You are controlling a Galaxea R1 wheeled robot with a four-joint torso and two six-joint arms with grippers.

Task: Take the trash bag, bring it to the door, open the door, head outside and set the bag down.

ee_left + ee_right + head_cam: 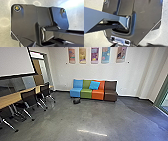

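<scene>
I cannot tell how far the fingers are open or whether they hold anything. Black mesh-backed chairs [29, 98] stand by a pale wooden desk [11, 98]. Well ahead of the fingers, the lumpy black trash bag [76, 101] lies on the grey floor [62, 119] before a multicoloured sofa [86, 94].

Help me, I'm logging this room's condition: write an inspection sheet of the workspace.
Surface: grey floor, a bright streak of light across it.
Job's things: dark bundle on the floor by the row of seats, possibly the trash bag.
Clutter: blue cushion on the seats.
Grippers: cannot tell whether open or shut.
Cables: nothing seen.
Surroundings: table with black-backed chairs on the left, pictures on the wall above the seats.
</scene>
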